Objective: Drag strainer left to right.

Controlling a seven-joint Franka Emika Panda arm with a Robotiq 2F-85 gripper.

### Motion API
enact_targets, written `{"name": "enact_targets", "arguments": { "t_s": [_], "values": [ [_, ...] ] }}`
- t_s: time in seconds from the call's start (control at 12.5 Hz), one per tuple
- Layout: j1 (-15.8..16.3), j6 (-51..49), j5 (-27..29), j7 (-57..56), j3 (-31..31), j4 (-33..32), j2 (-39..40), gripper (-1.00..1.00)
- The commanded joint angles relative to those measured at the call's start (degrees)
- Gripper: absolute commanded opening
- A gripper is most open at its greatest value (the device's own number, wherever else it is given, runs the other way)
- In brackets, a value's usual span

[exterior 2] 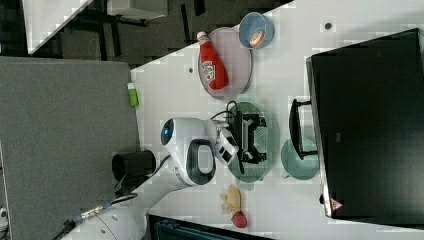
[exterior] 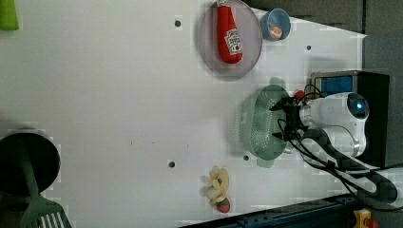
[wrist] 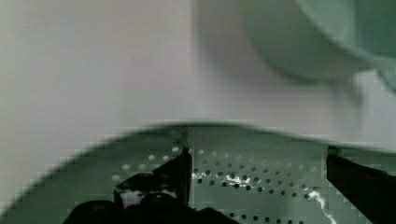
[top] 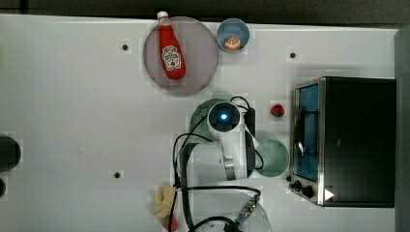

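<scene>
So my end effector (wrist: 257, 186) is hanging inside the strainer (exterior: 259, 124), fingers spread wide and pinching nothing, probably so one can hook the wall and pull. The strainer sits on the surface (top: 72, 121) between the ketchup plate (top: 203, 58) and the mug (top: 273, 157), beside the toaster oven (top: 355, 140).

One strainer (exterior: 259, 126), pale green, holes all over. One mint mug (top: 273, 158). One ketchup bottle (top: 170, 47), red. One round grey plate (top: 200, 58) under it. One small blue bowl (top: 233, 34), something orange inside. One black toaster oven (top: 358, 140). One small red strawberry-like toy (top: 277, 110) near the oven. One yellowish toy with a red piece (exterior: 218, 187) at the table (top: 63, 96) edge. One green spatula (exterior: 40, 209) in one dark holder (exterior: 26, 161). One robot arm, one gripper (exterior 2: 253, 137).
</scene>
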Motion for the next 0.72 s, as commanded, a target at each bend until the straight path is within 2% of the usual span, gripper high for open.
{"name": "enact_targets", "arguments": {
  "t_s": [0.08,0.32,0.56,0.72],
  "values": [
    [-0.2,0.4,0.2,-3.9,-0.5,0.5,-0.9,1.00],
    [-0.2,0.2,0.4,-9.2,2.5,-0.2,-4.2,1.00],
    [-0.1,-3.7,2.3,-21.1,5.5,-2.0,-14.3,1.00],
    [-0.1,-11.2,6.7,-28.8,6.3,-2.1,-22.9,1.00]
  ]
}}
